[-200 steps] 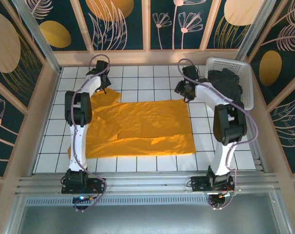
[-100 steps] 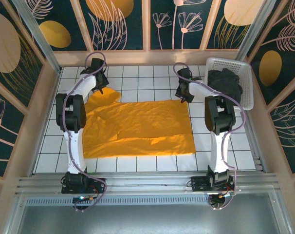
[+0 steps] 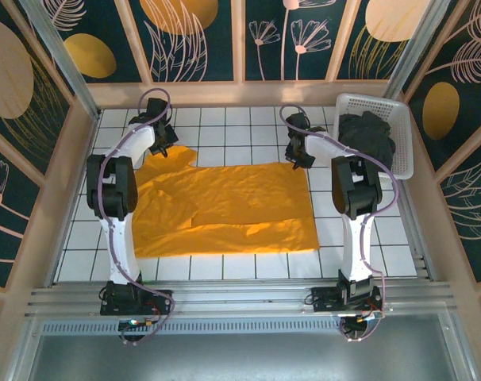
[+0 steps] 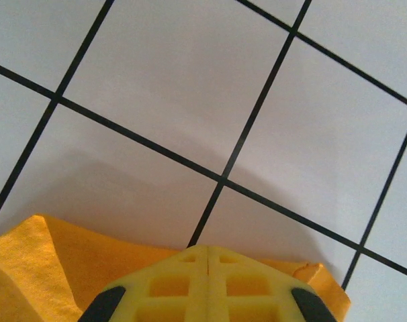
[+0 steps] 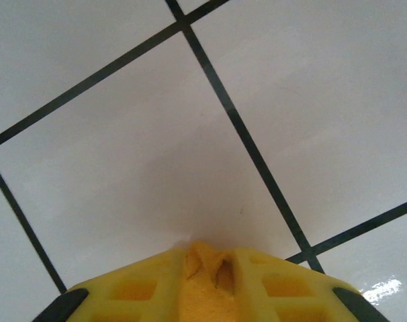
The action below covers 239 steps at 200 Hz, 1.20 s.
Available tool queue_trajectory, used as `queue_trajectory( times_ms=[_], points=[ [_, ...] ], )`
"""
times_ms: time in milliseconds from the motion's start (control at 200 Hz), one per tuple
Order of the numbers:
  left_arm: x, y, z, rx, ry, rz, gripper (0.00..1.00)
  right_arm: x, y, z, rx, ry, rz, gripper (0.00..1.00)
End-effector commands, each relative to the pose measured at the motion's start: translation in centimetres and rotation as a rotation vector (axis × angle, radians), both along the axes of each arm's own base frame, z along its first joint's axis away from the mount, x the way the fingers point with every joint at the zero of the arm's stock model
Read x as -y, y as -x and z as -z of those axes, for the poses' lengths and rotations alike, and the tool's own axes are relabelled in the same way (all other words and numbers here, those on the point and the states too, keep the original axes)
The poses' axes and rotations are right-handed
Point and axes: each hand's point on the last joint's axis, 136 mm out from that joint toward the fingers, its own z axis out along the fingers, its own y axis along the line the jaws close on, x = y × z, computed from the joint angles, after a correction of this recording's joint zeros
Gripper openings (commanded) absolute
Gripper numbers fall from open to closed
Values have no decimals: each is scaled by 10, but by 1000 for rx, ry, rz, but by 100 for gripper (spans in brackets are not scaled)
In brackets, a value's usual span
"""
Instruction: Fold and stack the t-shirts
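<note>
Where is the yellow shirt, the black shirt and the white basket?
yellow shirt [image 3: 240, 198], top view, middle of its body
black shirt [image 3: 367, 133], top view, top of the heap
white basket [image 3: 371, 102], top view, far wall

Lab cell: aluminium frame [image 3: 240, 295], patterned panels [image 3: 201, 40]

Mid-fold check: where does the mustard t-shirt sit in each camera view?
Top external: mustard t-shirt spread flat mid-table.
Left wrist: along the bottom edge, either side of the left gripper.
Right wrist: bottom centre, pinched in the right gripper.
Shared landmark: white tiles with black grout.
</note>
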Motion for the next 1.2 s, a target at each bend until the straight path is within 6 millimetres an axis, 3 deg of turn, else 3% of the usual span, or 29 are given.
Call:
queue_trajectory(
  times_ms=[0, 165, 370, 541, 901, 1191],
  points=[
    [4, 6, -27, 35, 24, -2, 0, 7, 9, 13, -48, 46, -2, 21],
    [8, 14, -35, 37, 45, 5, 0, 8, 9, 12, -38, 53, -26, 0],
    [10, 30, -55, 42, 71, 12, 0, 3, 3, -23, 70, 36, -86, 0],
    [11, 60, -73, 38, 95, 20, 0, -14, 10, -54, 163, -6, -208, 0],
    [-16, 147, -108, 81, 62, -102, 0, -14, 64, -82, 218, -43, -281, 0],
    [-29, 214, -100, 41, 52, -165, 0, 3, 116, -83, 176, -52, -250, 0]
  ],
)
